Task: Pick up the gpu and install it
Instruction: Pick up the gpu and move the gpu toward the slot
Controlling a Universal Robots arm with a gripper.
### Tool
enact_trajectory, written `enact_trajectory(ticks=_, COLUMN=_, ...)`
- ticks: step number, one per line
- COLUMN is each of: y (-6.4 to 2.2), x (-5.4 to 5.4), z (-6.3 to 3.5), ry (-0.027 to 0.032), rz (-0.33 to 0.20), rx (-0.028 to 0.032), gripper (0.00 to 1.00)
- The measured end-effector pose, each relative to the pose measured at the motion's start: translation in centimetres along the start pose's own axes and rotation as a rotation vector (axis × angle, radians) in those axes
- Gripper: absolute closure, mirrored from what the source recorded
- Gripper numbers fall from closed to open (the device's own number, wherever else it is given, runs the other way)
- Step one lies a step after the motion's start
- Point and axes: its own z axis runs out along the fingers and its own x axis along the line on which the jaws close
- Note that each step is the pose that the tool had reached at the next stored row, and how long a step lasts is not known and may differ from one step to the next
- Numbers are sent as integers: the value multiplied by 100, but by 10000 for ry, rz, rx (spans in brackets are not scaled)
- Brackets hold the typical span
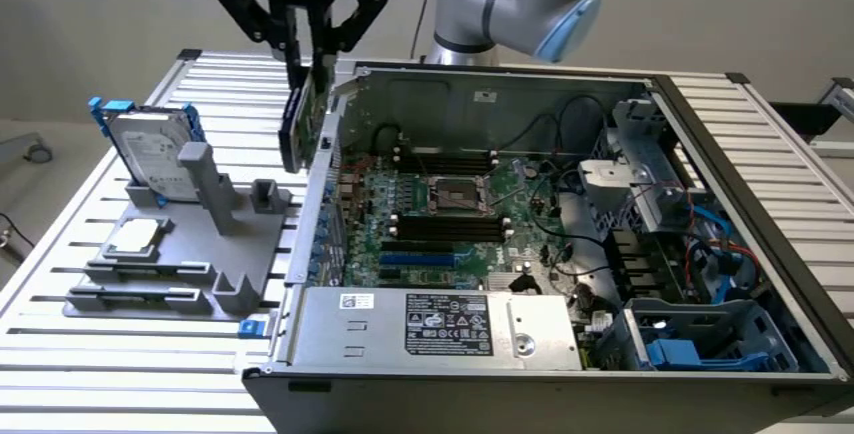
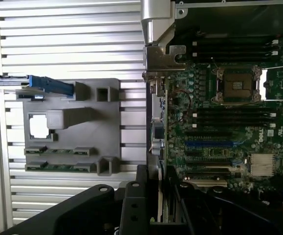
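The tool [image 1: 310,66] clamps the gpu [image 1: 303,132] upright, hanging above the open computer case's [image 1: 534,89] side wall, near the motherboard [image 1: 527,244].

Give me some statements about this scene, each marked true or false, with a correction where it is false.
1. The gripper holds the gpu on edge in the air. True.
2. The hard drive stands upright in the grey holder. True.
3. The gpu lies flat in the grey holder. False: it hangs by the wall of the computer case at the exterior view's left.
4. The computer case is closed. False: it is open, and the motherboard shows inside.
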Motion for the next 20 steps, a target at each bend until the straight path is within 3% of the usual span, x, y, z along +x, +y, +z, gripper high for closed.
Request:
enact_trajectory(ticks=8, y=9, x=-365, z=-6, ry=25, rz=0, rx=0, gripper=74)
enact_trajectory(ticks=20, y=21, x=-923, z=172, ry=25, rz=0, rx=17, gripper=74)
